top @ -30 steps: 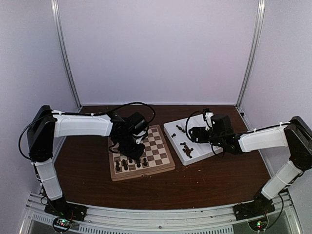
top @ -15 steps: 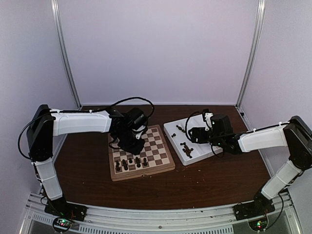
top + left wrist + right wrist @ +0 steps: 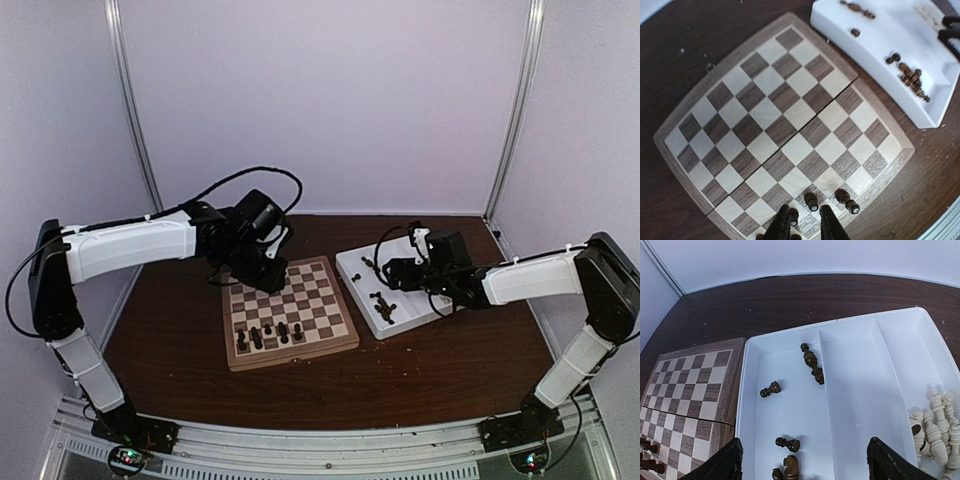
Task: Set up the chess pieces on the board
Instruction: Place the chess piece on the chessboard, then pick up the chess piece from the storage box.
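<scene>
Chessboard (image 3: 322,300), wooden, light and dark brown squares with tan border, lying flat on dark brown counter (image 3: 430,370), just beside white tray (image 3: 405,315) on its right. Dark chess pieces (image 3: 270,335): a few standing upright on the board's near rows, towards its left corner; the rest of the squares bare. Further dark pieces (image 3: 812,362) lie on their sides in the tray's compartment nearest the board, two of them end to end. Cream pieces (image 3: 935,430) heaped in the tray's far-side compartment; the middle compartment holds nothing. Left end effector (image 3: 805,230) raised above the board, over the standing pieces, fingers parted by a narrow gap, nothing between them. Right end effector (image 3: 807,467) hanging over the tray, fingers spread wide, gripping nothing, clear of the pieces below.
</scene>
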`<action>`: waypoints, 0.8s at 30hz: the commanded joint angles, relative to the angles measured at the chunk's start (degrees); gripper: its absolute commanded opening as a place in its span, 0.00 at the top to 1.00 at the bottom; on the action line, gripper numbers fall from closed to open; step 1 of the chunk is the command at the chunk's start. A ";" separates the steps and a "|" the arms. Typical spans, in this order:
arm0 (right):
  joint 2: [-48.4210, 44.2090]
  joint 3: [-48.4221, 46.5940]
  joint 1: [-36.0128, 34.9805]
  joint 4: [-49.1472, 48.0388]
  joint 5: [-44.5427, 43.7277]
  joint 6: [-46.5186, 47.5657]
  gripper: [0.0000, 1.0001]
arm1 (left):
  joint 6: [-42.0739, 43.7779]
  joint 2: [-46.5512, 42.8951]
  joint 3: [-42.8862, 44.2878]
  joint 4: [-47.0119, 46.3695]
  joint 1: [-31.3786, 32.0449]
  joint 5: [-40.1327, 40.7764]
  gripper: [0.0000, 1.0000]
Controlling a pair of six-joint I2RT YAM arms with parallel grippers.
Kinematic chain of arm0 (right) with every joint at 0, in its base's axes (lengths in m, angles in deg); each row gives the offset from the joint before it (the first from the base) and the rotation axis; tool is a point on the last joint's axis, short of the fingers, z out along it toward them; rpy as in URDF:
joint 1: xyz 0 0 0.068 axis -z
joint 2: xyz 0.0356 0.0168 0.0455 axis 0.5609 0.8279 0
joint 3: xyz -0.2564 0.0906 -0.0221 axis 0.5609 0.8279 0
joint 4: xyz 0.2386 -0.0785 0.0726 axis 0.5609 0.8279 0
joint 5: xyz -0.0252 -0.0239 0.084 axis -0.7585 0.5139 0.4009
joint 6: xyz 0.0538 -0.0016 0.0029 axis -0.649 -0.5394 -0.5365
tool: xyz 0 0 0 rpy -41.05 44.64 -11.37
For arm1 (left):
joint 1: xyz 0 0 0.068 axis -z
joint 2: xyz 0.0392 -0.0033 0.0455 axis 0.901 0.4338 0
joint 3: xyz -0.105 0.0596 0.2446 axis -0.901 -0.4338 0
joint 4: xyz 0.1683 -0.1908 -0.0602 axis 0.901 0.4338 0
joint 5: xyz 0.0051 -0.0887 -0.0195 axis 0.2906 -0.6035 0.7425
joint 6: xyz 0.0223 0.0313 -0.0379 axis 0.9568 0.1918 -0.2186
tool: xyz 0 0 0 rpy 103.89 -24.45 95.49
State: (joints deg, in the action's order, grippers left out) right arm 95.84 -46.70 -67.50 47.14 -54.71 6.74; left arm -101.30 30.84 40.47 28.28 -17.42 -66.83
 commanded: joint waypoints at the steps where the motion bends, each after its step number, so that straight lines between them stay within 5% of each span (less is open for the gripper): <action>1: 1.04 -2.53 0.18 3.03 3.98 1.28 0.16 | 2.13 -7.55 -4.61 -8.03 -0.26 1.98 0.77; 6: 3.91 -8.37 0.44 11.43 6.64 3.68 0.24 | 3.79 -13.06 -8.92 -12.14 -0.28 1.89 0.75; 14: 10.82 -21.14 1.92 25.49 9.69 4.58 0.56 | 4.59 -19.23 -14.36 -17.41 -0.27 3.43 0.72; 24: 22.31 -40.81 1.92 41.97 5.97 9.47 0.64 | 4.81 -20.64 -17.04 -19.47 -0.25 3.35 0.71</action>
State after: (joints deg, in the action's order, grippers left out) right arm 113.87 -81.26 -65.80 80.51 -46.58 13.34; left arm -97.27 11.71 24.40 12.26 -17.42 -64.12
